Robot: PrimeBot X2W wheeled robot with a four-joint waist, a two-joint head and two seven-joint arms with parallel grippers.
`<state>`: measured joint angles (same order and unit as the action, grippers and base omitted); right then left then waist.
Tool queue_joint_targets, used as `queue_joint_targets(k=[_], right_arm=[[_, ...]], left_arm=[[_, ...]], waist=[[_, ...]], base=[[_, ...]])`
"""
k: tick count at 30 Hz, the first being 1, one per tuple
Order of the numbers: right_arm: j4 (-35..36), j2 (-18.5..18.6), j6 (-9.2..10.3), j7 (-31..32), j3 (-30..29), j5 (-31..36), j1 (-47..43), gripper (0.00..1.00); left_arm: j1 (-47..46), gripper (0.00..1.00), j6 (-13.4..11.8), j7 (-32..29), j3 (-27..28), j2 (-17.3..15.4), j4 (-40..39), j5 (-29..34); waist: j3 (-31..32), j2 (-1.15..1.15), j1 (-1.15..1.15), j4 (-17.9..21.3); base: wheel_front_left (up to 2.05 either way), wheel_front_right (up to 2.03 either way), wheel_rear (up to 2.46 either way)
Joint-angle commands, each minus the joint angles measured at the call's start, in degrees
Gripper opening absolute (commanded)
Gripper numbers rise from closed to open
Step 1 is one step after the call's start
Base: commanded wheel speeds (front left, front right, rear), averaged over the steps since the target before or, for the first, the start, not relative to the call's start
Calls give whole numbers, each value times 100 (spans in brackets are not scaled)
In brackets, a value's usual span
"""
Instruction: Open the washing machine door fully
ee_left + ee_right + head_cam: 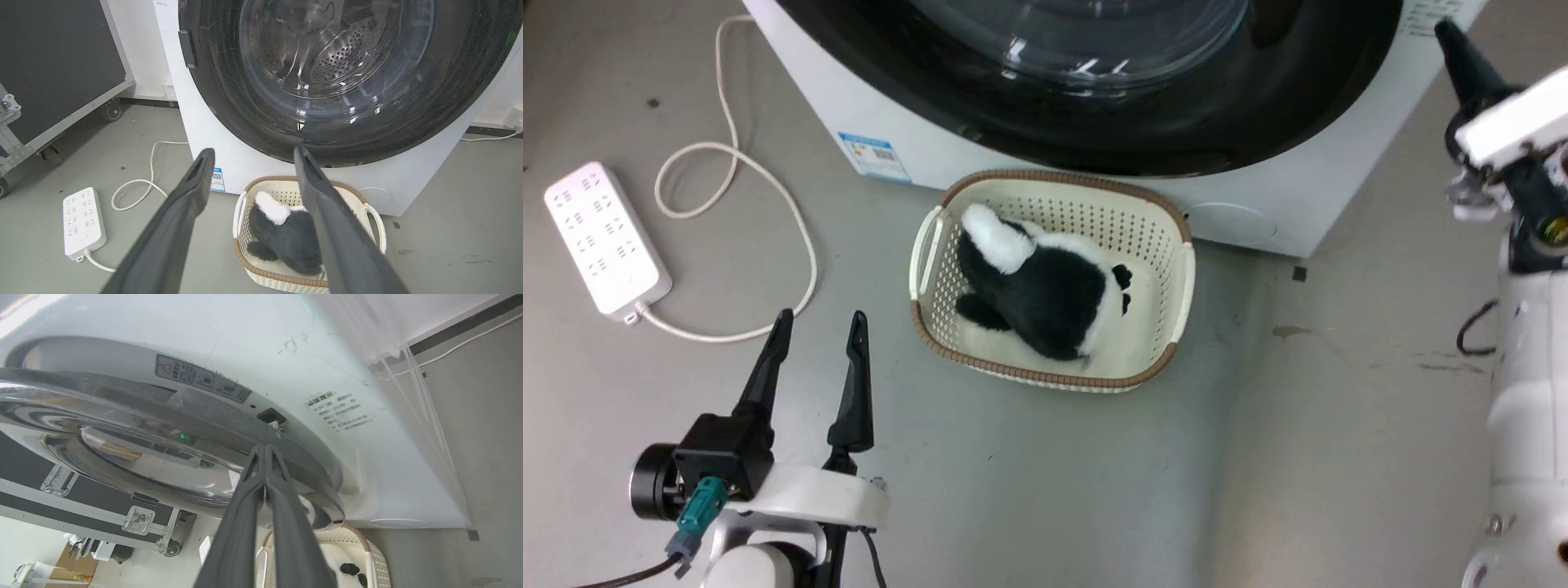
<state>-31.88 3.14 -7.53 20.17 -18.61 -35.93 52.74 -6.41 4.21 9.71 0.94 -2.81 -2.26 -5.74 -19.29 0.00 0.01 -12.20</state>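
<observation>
The washing machine door [1094,139] is a glossy black ring around a bulging clear glass centre, spanning most of the white washer. It appears again in the left wrist view [253,122] and, edge-on, in the right wrist view [122,416]. My right gripper [1445,28] is raised at the washer's right side. It is shut, and its fingertips [261,448] lie against the door's rim just below a small dark latch slot [269,415]. It holds nothing. My left gripper [821,318] hovers low over the floor, open and empty [254,151], pointing at the door's lower part.
A cream basket [1062,175] holding a black-and-white plush toy [1045,294] sits on the floor right below the door. A white power strip [605,237] and its looping cable [727,147] lie to the left. A black wheeled case [53,61] stands further left.
</observation>
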Motion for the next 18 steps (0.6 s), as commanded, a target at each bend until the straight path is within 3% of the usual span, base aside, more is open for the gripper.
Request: queue_joint_targets(k=[1,4,15,18], right_arm=[[-160,-17,2,77,-95,-105,297,0],[-694,13,2,374,-485,-281,918,0],[-1786,251,3,980,-912,-114,2062,0],[-2242,274,3,1410,-1107,-141,2345,0]], left_arm=[[-135,100,24,55,14,-5,-29,-44],[-202,100,60,115,-39,-5,-27,-91],[-329,100,136,247,-85,-6,-78,-198],[-351,100,137,307,-122,-6,-69,-251]], waist=[[-69,0,-1,-49],[-218,0,-1,-154],[-573,0,-1,-371],[-635,0,-1,-454]], base=[[0,0,0],[0,0,0],[0,0,0],[0,0,0]])
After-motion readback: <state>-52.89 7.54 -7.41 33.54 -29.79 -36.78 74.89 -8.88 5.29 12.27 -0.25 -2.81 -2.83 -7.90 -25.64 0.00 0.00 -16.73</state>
